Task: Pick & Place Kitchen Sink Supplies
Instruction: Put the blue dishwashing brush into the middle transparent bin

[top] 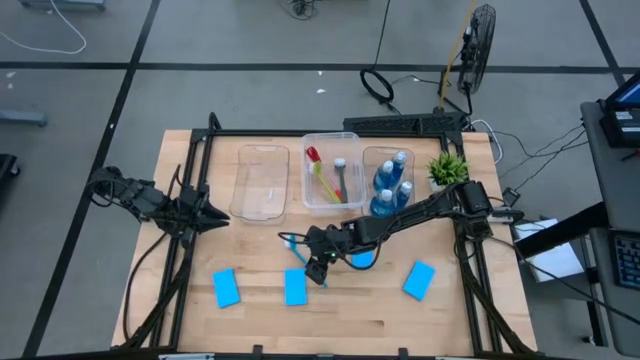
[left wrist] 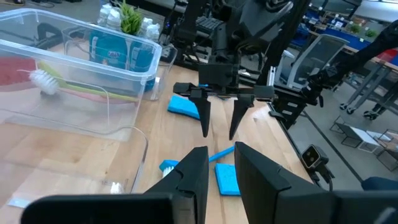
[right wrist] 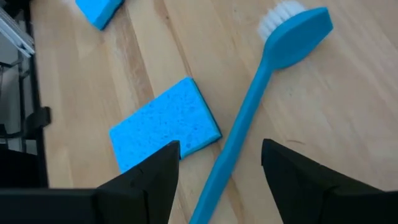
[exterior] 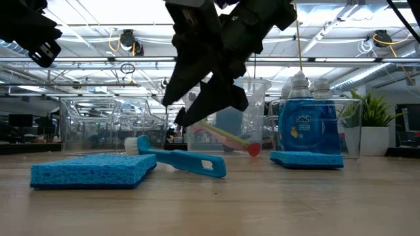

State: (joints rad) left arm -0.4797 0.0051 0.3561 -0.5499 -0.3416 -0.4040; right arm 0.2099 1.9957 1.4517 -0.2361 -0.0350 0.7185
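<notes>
A blue dish brush [top: 296, 250] lies flat on the wooden table, its white bristle head [right wrist: 283, 15] pointing away from my right gripper. That gripper [top: 322, 262] hangs open above the handle [right wrist: 231, 155], fingers pointing down, one on each side and clear of it [exterior: 172, 113]. Four blue sponges lie flat on the table: [top: 226, 287], [top: 295, 287], [top: 419, 280]. The red, yellow-green and dark brushes lie in the middle tub [top: 332, 172]. Blue bottles [top: 390, 185] stand in the right tub. My left gripper [top: 222, 219] waits at the table's left, narrowly open [left wrist: 221, 149].
An empty clear tub [top: 260, 182] stands left of the brush tub. A green potted plant [top: 447, 168] sits by the bottle tub at the table's far right. A dark frame [top: 200, 160] runs along the table's sides. Bare wood [top: 350, 320] shows near the front edge.
</notes>
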